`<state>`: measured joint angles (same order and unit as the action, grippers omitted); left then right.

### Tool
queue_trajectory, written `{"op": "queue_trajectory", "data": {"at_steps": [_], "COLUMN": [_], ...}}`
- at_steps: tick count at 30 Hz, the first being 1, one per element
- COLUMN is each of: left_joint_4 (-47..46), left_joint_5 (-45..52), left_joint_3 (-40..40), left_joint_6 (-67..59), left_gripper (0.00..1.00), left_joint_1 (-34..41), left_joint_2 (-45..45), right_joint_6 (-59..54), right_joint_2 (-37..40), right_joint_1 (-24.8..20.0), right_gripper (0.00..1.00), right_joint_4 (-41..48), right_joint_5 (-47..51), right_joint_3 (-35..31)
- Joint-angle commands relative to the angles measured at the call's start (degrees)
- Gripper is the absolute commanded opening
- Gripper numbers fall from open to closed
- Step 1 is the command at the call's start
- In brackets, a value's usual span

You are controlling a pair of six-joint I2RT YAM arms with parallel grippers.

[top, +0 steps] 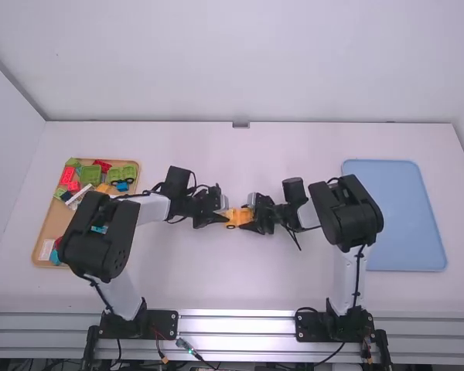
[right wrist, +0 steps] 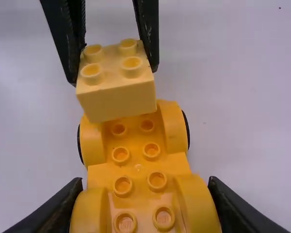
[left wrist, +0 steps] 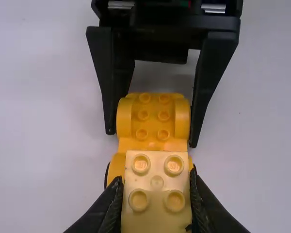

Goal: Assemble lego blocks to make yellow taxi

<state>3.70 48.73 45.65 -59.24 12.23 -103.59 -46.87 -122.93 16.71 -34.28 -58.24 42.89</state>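
Inside the white table (top: pixel 232 282) edges, our left gripper (right wrist: pixel 115 75) is holding a square yellow plastic block (right wrist: pixel 119 99), our right gripper (left wrist: pixel 152 138) a wheeled yellow plastic chassis (right wrist: pixel 137 162). We are judging base ready, body unbuilt.

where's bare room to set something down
Bare table beyond the left gripper and right gripper to the back edge, and nearer, to the front rail. The blue tray looks bare too. Crowded: the wooden tray, and between the grippers.

white links (top: pixel 153 208), chunky black joints (top: pixel 104 238), thin black cables (top: pixel 359 270), black base plates (top: pixel 165 325)
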Motion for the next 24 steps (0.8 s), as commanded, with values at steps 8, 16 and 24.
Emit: {"op": "queue_trajectory", "data": {"at_steps": [8, 16, 24], "left_joint_4": [2.4, 3.2, 2.6], "left_joint_5": [3.0, 4.2, 1.5], "left_joint_3": [0.9, 0.9, 0.9], "left_joint_6": [-0.1, -0.2, -0.5], "left_gripper": [0.02, 0.02, 0.02], "left_joint_1": [0.2, 1.1, 2.9], "left_joint_2": [-1.8, -2.7, -2.7], "right_joint_6": [-0.1, -0.1, -0.1], "right_joint_2": [-1.2, -1.2, -1.2], "right_joint_1": [0.3, 0.3, 0.3], "right_gripper": [0.53, 0.54, 0.54], "right_joint_4": [0.7, 1.1, 1.4], "right_joint_5": [-0.5, -0.5, -0.5], "right_joint_3": [-0.2, -0.2, -0.2]}}
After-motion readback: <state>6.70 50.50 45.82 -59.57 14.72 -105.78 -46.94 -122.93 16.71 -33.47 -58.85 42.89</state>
